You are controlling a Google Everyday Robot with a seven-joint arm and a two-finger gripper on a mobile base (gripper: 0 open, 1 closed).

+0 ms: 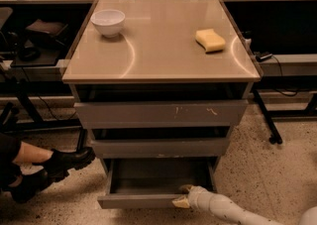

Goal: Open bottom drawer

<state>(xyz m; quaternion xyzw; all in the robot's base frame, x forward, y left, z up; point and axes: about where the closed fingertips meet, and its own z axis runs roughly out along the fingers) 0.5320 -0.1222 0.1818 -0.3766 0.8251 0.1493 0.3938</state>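
Low in the centre of the frame: the drawer [141, 201], narrowest of three grey fronts, standing pulled out with its shallow dark tray exposed. At the right end of its front panel: the gripper [181, 196], yellowish at the tip, pressed against the panel's top edge. It is shut; cannot tell whether clamped on the panel or only touching it. Behind it: the pale arm [223, 209], lying low and nearly level above the floor, slanting in from the lower right corner. Just above the drawer: the mid-width front [161, 148], and over that the widest front [148, 114] with pale scratch marks. On the tan top [163, 55]: a white bowl [108, 22] at upper left and a yellow sponge [210, 39] at upper right, well apart. At lower left, on the speckled floor [282, 169]: black shoes [62, 162].
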